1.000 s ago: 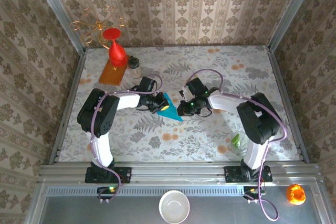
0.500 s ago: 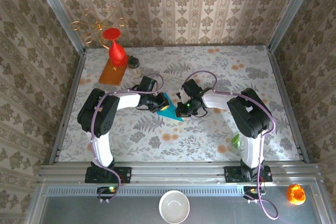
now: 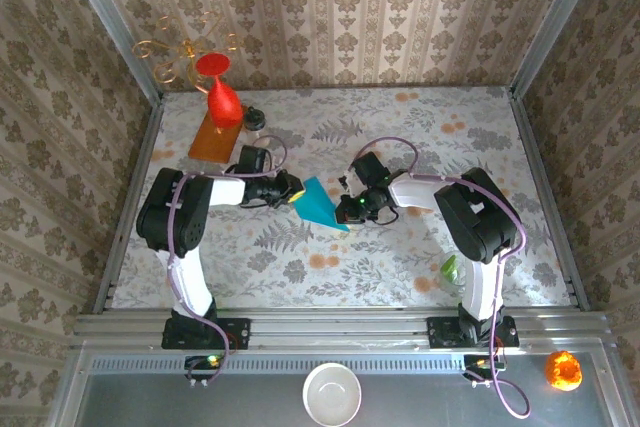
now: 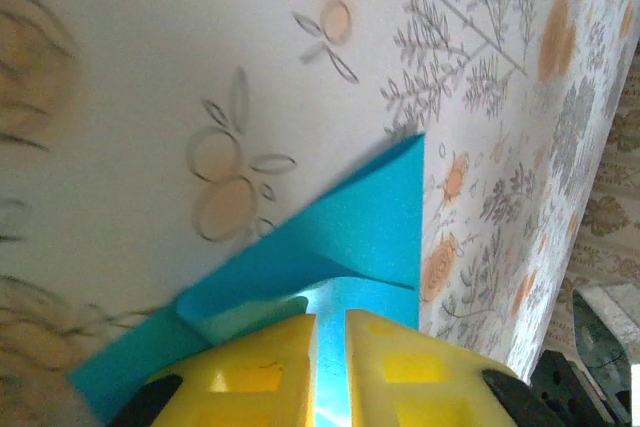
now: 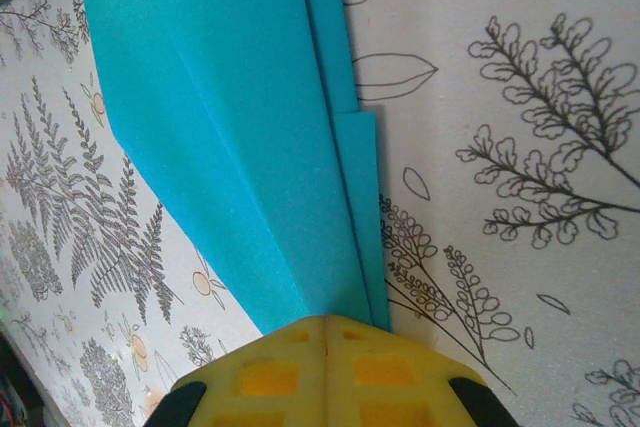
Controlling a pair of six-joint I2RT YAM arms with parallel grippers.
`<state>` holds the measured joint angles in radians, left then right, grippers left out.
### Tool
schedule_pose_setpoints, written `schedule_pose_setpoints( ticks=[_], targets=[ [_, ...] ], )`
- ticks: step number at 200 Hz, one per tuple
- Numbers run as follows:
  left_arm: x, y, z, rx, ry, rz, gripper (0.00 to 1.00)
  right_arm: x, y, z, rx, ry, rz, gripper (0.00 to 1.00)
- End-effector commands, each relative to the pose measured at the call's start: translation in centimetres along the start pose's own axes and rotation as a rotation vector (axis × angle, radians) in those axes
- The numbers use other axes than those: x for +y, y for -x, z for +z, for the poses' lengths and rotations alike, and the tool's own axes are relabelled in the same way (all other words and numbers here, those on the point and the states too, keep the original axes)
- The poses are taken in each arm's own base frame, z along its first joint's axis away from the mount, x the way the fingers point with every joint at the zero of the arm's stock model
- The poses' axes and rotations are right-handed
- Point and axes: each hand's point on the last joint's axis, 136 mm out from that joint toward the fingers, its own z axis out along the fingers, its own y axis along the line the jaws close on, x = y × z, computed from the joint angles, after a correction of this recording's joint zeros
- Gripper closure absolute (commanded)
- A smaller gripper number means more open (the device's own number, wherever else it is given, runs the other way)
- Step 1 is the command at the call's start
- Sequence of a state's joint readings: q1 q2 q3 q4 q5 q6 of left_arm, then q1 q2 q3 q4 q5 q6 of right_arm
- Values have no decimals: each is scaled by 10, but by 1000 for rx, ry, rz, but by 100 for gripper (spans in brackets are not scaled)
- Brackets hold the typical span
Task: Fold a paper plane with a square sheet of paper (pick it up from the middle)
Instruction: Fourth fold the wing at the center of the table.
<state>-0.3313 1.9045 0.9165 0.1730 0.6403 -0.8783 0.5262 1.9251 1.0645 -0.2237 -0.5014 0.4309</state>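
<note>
Clamping the tip of the creased teal-blue paper plane (image 5: 240, 147) is the right claw (image 5: 325, 325); the left claw (image 4: 330, 332) is standing slightly apart.

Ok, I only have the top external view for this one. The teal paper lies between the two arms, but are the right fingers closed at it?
Observer: In the right wrist view the right fingers are shut flush together at the narrow end of the folded teal paper. I can't tell whether they are pinching or pressing it.
Operator: And the left ones?
Observer: The left wrist view shows the left fingers with a slim gap between them and teal showing through it.
Operator: Any folds done?
Observer: Yes, the right wrist view shows long creases and overlapping layers running toward the fingers.
</note>
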Motion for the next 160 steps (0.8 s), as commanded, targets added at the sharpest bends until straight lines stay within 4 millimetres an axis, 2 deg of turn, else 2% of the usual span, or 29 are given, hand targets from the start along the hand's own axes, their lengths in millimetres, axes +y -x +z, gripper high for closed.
schedule_pose_setpoints(
  ticks=[1,55,79,95,108,127,160],
  targets=[
    [39,29,-17,-135,138,14,82,-86,-78,13,213,-295,176,96],
    [41,40,-22,-176,168,15,82,-80,-83,6,214,-250,175,96],
    [44,45,-31,-220,195,13,82,-80,-83,2,208,-237,182,96],
    [39,48,-37,-246,192,20,82,-75,-78,1,196,-215,180,96],
    [28,46,-41,-259,157,31,81,-64,-68,0,167,-168,180,95],
    [13,36,-44,-262,124,48,80,-36,-41,-5,85,-53,173,93],
    [-3,14,-58,-286,126,54,74,14,12,-38,-113,98,94,79]
  ],
)
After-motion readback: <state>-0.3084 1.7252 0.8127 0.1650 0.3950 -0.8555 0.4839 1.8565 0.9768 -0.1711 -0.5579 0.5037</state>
